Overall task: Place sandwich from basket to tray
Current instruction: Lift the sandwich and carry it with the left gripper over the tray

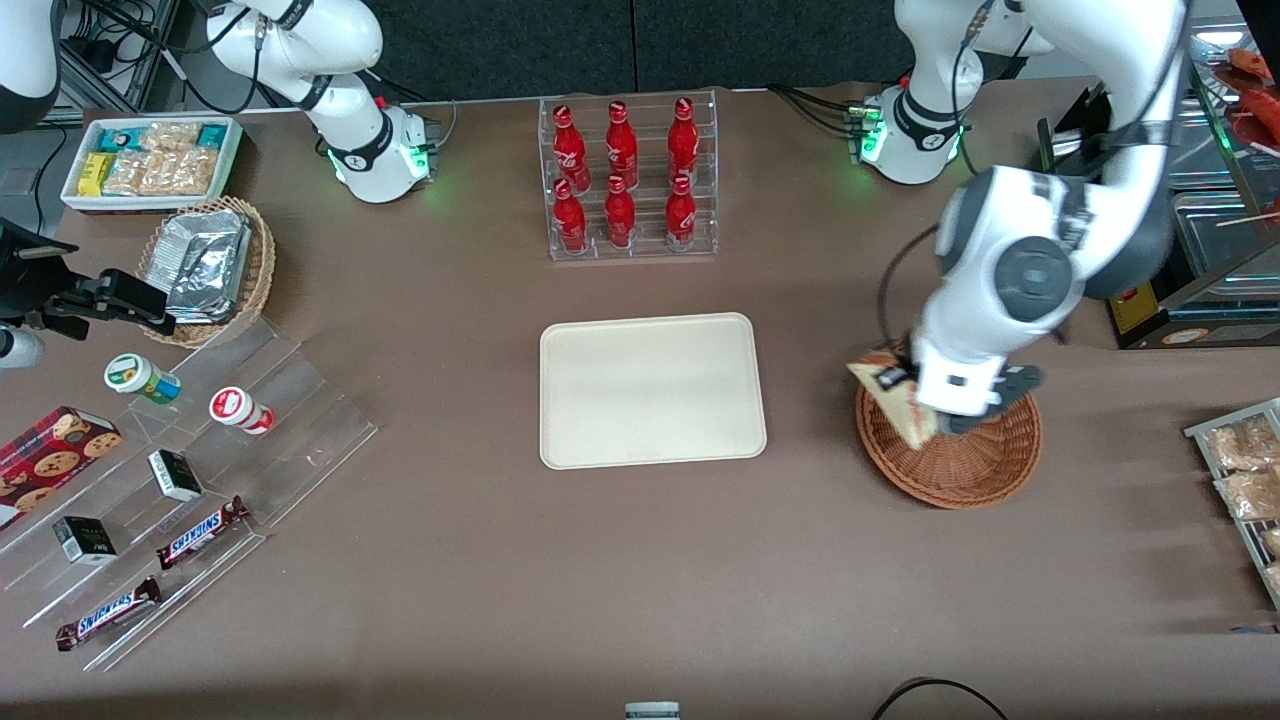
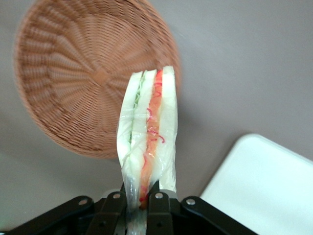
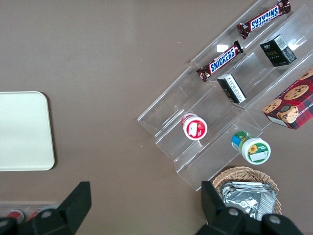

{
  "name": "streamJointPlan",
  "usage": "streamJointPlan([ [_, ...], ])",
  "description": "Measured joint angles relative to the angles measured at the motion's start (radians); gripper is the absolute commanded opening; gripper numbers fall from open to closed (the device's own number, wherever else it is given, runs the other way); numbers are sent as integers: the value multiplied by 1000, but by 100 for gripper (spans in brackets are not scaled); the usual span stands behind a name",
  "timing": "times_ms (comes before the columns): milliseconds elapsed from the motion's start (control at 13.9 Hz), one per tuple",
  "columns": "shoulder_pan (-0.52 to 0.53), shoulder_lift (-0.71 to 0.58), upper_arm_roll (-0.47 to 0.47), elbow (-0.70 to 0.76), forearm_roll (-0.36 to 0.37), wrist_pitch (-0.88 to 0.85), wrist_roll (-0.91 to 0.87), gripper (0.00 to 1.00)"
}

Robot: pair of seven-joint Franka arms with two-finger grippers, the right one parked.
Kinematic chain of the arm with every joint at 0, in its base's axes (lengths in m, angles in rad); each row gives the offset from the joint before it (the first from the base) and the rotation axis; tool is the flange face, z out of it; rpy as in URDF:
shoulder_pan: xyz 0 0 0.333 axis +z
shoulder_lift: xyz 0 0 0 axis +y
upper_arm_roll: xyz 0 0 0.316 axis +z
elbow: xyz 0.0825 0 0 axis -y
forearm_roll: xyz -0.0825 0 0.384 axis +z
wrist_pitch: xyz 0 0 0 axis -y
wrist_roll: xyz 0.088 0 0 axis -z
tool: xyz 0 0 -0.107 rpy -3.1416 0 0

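My left gripper (image 1: 925, 420) is shut on the sandwich (image 1: 893, 398), a wrapped white-bread wedge with orange-red filling, and holds it lifted above the reddish-brown wicker basket (image 1: 975, 465). In the left wrist view the sandwich (image 2: 149, 139) hangs from the shut gripper (image 2: 139, 203) over the rim of the empty basket (image 2: 88, 78), with a corner of the cream-white tray (image 2: 266, 188) nearby. The tray (image 1: 652, 390) lies flat in the middle of the table, beside the basket toward the parked arm's end, and also shows in the right wrist view (image 3: 22, 129).
A clear rack of red bottles (image 1: 627, 180) stands farther from the front camera than the tray. Toward the parked arm's end are a tan basket with foil packets (image 1: 210, 265), a white snack bin (image 1: 150, 160) and a clear stepped stand with snacks (image 1: 170, 500). Packets (image 1: 1245, 470) lie at the working arm's end.
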Motion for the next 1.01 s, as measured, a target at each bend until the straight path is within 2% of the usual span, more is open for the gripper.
streamJointPlan([
  [288, -138, 111, -2, 104, -4, 3, -17, 0],
  [719, -228, 334, -5, 285, -27, 38, -17, 0],
  [1007, -302, 378, -7, 306, -27, 85, -25, 0],
])
